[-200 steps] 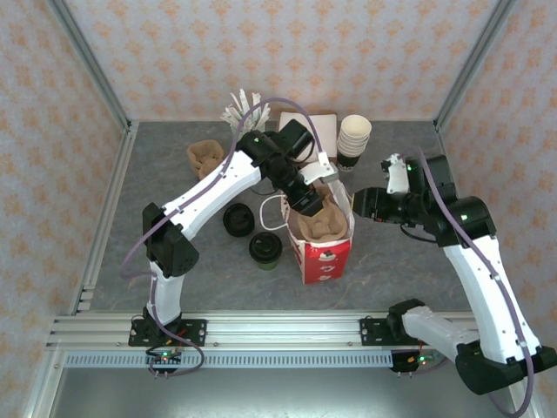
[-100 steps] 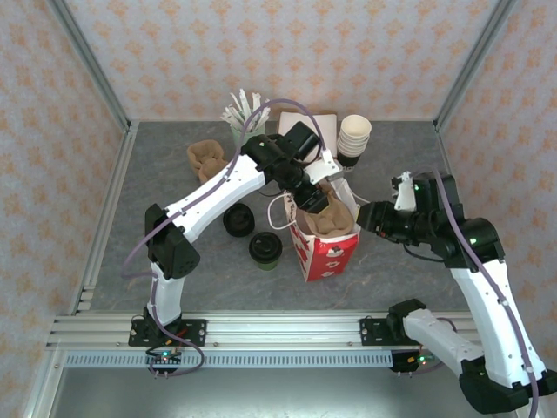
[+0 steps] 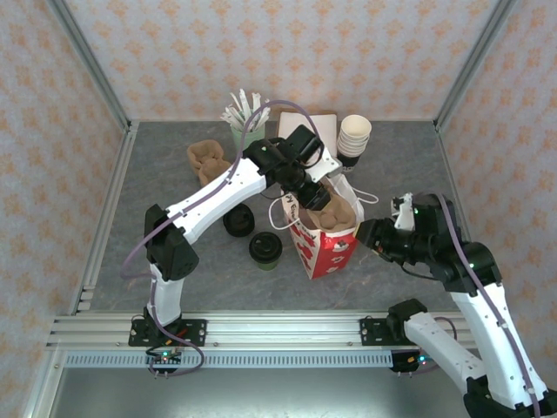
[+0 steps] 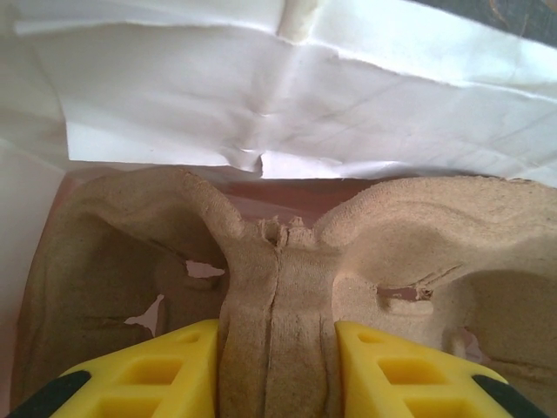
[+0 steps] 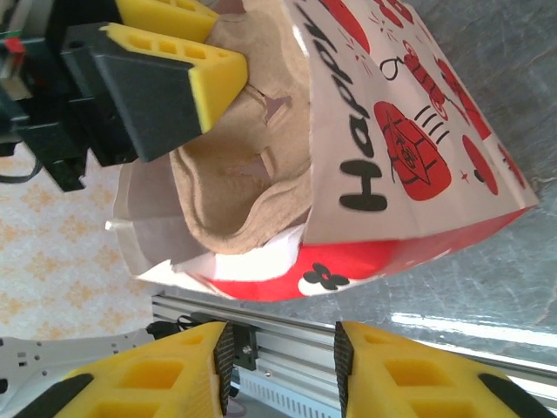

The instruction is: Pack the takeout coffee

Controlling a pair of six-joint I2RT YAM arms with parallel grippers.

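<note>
The takeout coffee (image 3: 265, 249), a small paper cup with a black lid, stands on the grey table left of the red and white paper bag (image 3: 327, 246). My left gripper (image 3: 315, 197) reaches into the bag's mouth, shut on the central ridge of a brown pulp cup carrier (image 4: 277, 287) that sits inside the bag. Its yellow fingers (image 4: 165, 370) press the ridge from both sides. My right gripper (image 3: 371, 236) hovers just right of the bag, open and holding nothing (image 5: 278, 366). The bag (image 5: 409, 131) and the carrier (image 5: 244, 196) lie ahead of it.
A black lid (image 3: 238, 219) lies beside the coffee. A second pulp carrier (image 3: 206, 159) sits at the back left. A stack of cream cups (image 3: 354, 137), a white box (image 3: 318, 127) and a bundle of sticks (image 3: 243, 111) stand along the back wall.
My right gripper has drawn back from the bag's right rim toward the near edge. The bag has turned a little, and my left gripper has turned with the carrier.
</note>
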